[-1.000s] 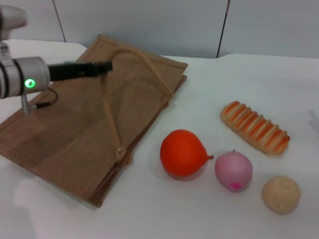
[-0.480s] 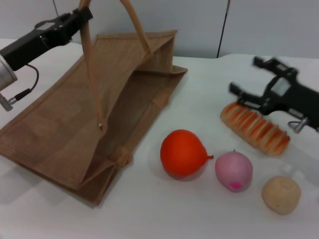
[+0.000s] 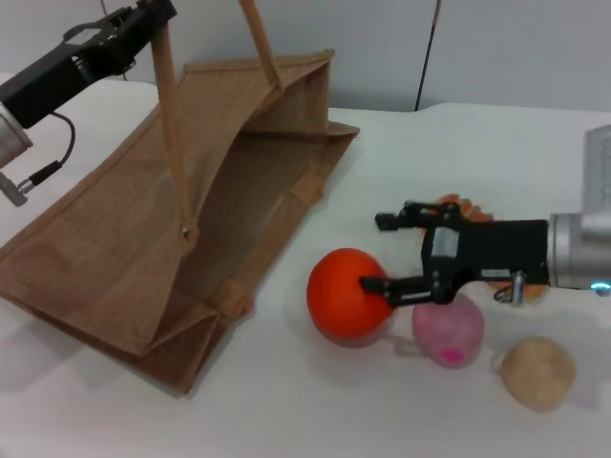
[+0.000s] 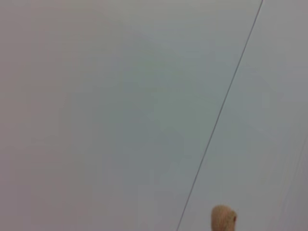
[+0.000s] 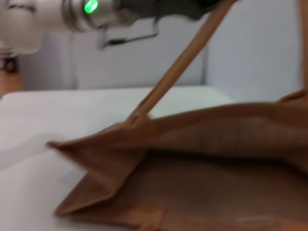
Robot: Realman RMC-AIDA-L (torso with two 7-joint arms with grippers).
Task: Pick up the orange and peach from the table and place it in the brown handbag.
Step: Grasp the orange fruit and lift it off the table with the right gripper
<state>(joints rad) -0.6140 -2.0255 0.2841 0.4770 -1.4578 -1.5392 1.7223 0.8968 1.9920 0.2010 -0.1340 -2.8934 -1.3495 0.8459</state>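
Note:
The orange [image 3: 342, 298] lies on the white table, with the pale pink peach [image 3: 449, 331] just right of it. My right gripper [image 3: 374, 254] is open and reaches in from the right. Its near finger hangs above the orange's right side and its far finger hangs above the table behind the orange. The brown handbag [image 3: 143, 239] lies at the left with its mouth pulled open toward the fruit. It also shows in the right wrist view [image 5: 216, 159]. My left gripper [image 3: 153, 15] is shut on one loop handle [image 3: 172, 124] and holds it up high.
A beige rough ball [image 3: 537, 373] lies right of the peach. A striped orange-and-white bread [image 3: 458, 203] is mostly hidden behind my right gripper. A tan handle end [image 4: 223, 219] shows in the left wrist view. The table's back edge meets a grey wall.
My right gripper has come down and left from above the striped bread to the orange. My left gripper has lifted the handle, and the bag mouth has come open.

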